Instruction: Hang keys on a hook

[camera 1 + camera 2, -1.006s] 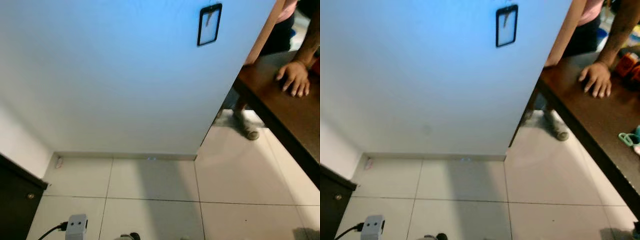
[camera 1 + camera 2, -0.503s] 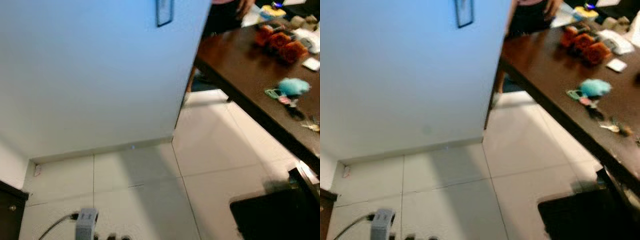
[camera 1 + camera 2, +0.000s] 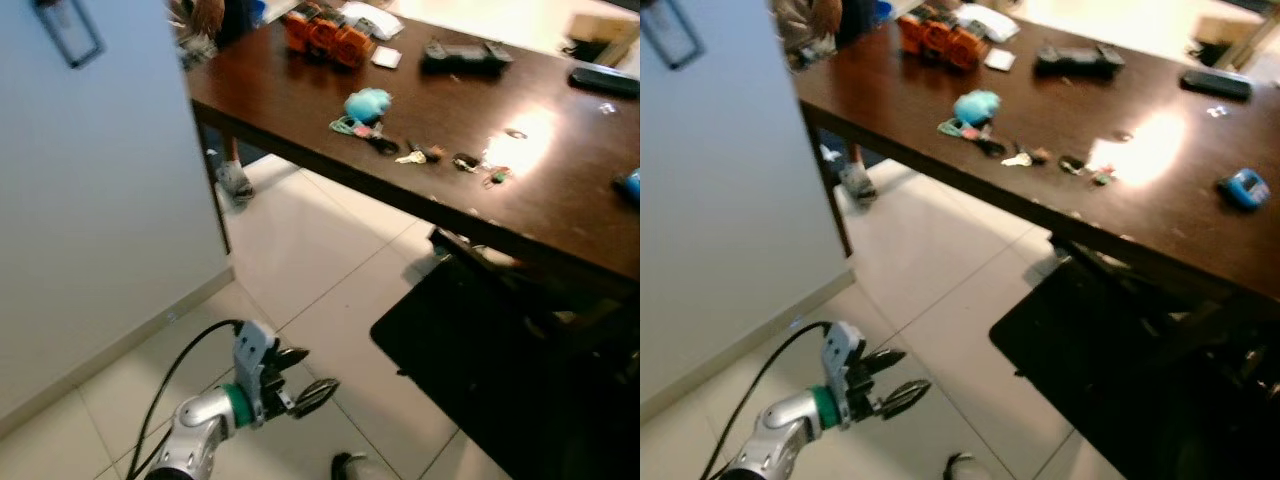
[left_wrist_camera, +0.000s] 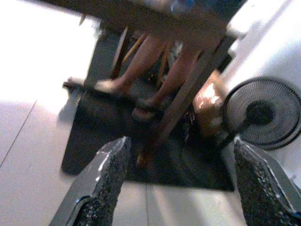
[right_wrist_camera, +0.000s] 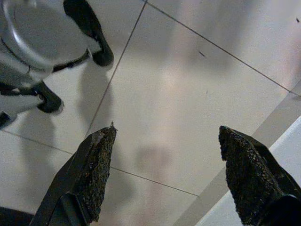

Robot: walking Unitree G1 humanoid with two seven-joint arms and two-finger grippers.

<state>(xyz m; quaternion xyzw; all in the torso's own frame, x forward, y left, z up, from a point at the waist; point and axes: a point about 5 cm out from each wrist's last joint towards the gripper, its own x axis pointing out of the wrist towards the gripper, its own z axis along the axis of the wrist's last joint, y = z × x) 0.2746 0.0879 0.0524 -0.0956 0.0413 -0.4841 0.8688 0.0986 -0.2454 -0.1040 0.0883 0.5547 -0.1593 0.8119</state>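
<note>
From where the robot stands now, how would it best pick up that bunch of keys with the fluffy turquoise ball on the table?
Probably by the turquoise pompom, from above: it stands proud of the table while the keys lie flat. The left gripper hangs open, low over the floor.

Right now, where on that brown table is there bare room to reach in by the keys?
The table is bare between the keys and the orange toy, and along its near-left edge. It is crowded from the teal keychain through the small bits toward the glare.
</note>
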